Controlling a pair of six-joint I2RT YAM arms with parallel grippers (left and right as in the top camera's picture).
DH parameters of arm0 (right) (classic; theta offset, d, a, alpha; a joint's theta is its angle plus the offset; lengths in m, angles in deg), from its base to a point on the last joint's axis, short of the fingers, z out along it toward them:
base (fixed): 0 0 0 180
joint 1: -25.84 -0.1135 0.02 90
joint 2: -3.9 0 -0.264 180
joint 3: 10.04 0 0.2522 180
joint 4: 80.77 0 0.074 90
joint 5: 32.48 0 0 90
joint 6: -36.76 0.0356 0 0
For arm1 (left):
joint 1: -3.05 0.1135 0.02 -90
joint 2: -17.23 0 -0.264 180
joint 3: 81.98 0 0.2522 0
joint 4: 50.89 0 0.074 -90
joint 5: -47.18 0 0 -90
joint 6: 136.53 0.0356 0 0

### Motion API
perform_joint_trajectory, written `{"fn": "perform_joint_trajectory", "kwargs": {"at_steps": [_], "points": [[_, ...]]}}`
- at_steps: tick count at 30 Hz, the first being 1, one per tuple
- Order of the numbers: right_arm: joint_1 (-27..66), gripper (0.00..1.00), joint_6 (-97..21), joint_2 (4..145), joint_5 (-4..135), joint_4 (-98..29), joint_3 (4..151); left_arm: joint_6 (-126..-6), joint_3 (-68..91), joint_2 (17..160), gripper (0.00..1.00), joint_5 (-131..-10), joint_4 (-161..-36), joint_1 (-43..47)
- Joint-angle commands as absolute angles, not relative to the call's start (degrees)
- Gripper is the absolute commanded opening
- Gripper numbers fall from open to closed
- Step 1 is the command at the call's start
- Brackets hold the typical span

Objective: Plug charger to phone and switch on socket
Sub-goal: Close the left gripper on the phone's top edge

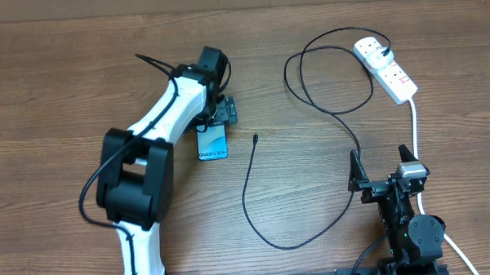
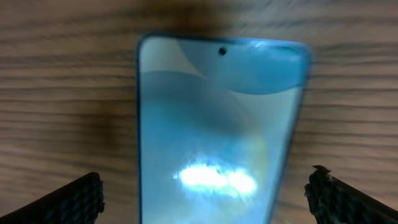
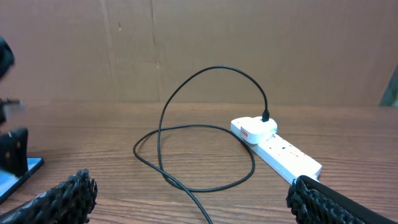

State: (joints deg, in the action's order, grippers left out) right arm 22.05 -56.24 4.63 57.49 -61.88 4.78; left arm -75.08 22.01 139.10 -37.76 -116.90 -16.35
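Note:
The phone (image 1: 213,144) lies flat on the wood with its blue-teal screen up, and fills the left wrist view (image 2: 217,124). My left gripper (image 1: 215,120) hovers over its far end, open (image 2: 205,182), one finger on each side and clear of its edges. The black charger (image 1: 251,202) is plugged into the white socket (image 1: 386,68) at the back right. It loops across the table to a loose connector tip (image 1: 254,140) right of the phone. My right gripper (image 1: 381,167) stands open (image 3: 193,190) near the front edge, facing the socket (image 3: 283,149) and the charger's loop (image 3: 163,134).
The socket's white cord (image 1: 414,123) runs down the right side, close past my right gripper. A cardboard wall (image 3: 199,50) closes off the table's far edge. My left arm (image 1: 159,124) stretches across the table's left half.

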Motion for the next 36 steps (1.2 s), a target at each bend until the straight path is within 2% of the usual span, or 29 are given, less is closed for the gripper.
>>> {"fn": "perform_joint_trajectory", "kwargs": {"at_steps": [1, 34, 36], "points": [[21.94, 1.00, -56.33, 4.06, 57.16, -62.19, 4.19, -74.36, 21.80, 141.68, 1.00, -37.41, -117.08, -16.00], [21.94, 1.00, -56.33, 4.06, 57.16, -62.19, 4.19, -70.32, 21.75, 142.51, 1.00, -42.83, -117.54, -14.57], [21.94, 1.00, -56.33, 4.06, 57.16, -62.19, 4.19, -70.32, 21.71, 142.51, 0.97, -42.59, -117.56, -14.95]]}}
